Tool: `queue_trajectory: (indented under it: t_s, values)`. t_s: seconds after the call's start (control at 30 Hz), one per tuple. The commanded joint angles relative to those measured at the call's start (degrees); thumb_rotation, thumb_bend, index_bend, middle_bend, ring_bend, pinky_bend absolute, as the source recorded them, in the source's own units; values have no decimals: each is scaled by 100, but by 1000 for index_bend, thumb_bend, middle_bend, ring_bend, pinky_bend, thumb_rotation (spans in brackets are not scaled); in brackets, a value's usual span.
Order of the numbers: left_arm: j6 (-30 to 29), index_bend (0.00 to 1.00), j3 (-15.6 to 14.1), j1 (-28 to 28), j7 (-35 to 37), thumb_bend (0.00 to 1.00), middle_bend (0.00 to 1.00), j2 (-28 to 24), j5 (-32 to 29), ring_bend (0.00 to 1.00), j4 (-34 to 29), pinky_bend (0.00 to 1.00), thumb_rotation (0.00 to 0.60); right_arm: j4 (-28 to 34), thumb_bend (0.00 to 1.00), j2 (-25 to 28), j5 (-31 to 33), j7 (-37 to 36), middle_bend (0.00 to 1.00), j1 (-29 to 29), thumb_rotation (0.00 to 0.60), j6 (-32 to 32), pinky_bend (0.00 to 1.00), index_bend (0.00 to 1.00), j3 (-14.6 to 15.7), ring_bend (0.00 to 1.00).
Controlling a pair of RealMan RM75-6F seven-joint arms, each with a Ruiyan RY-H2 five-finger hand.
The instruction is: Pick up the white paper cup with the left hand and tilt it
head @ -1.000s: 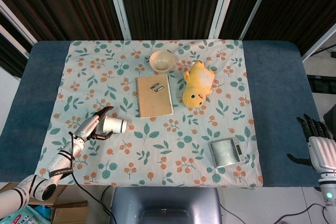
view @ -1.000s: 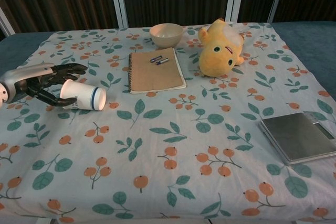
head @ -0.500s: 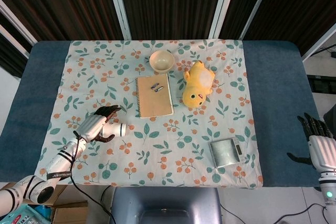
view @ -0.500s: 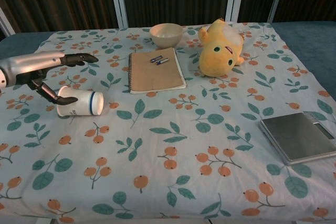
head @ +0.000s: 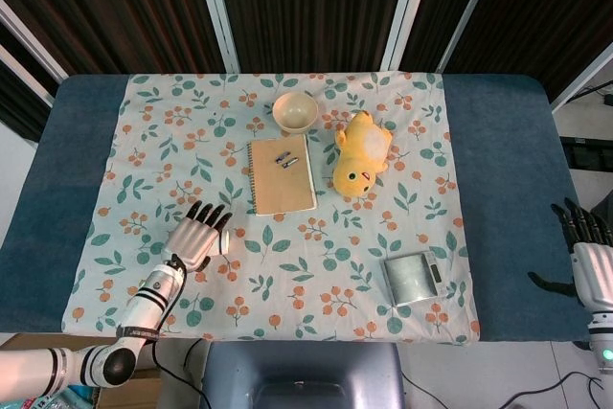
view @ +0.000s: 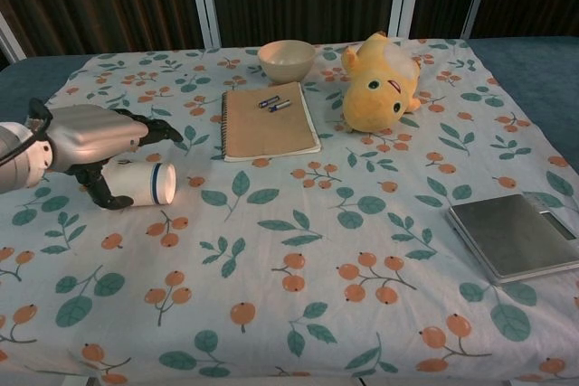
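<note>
Left hand (view: 90,140) over toppled cup (view: 145,182)

The left hand (head: 196,236) lies low over the table, palm down, its fingers (view: 161,129) stretched forward and spread, thumb curled beneath — its forearm reaches in from the lower left; the right hand (head: 591,265) hangs at the far right edge, fingers apart, holding nothing.

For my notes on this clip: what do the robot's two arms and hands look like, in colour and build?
The left hand has a silver-grey back and black fingers. Its arm is white with black bands, a small dark label with lettering too small to read, and a thin black cable alongside. The right hand, at the frame edge, matches: pale silver back, black fingers, with a green light on the arm segment below it.
</note>
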State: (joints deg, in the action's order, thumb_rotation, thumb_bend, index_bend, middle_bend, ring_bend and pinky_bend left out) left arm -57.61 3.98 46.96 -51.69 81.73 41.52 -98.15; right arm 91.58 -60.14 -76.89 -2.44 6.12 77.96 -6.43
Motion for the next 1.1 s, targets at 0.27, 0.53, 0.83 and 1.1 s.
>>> queue_trajectory:
  t_s: [0.27,0.53,0.83,1.1]
  values:
    - [-741,0,-50,525,-790,302,80,716,-1434,0,-58,0,600,-151,109,-44,25,-144,0,3,600,-57,0,0,5,0]
    - [-1137,91,-134,497,-784,308,158,905,-1086,0,95,0,600,-219,108,-75,31,-180,0,8,600,-87,0,0,10,0]
    - [-1366,239,-188,406,-788,361,263,1040,-982,0,145,0,600,-252,109,-82,37,-186,0,17,600,-139,0,0,27,0]
    - [-1566,342,-154,410,-931,406,337,1194,-736,52,341,0,600,-272,108,-76,77,-179,0,33,600,-232,0,0,46,0]
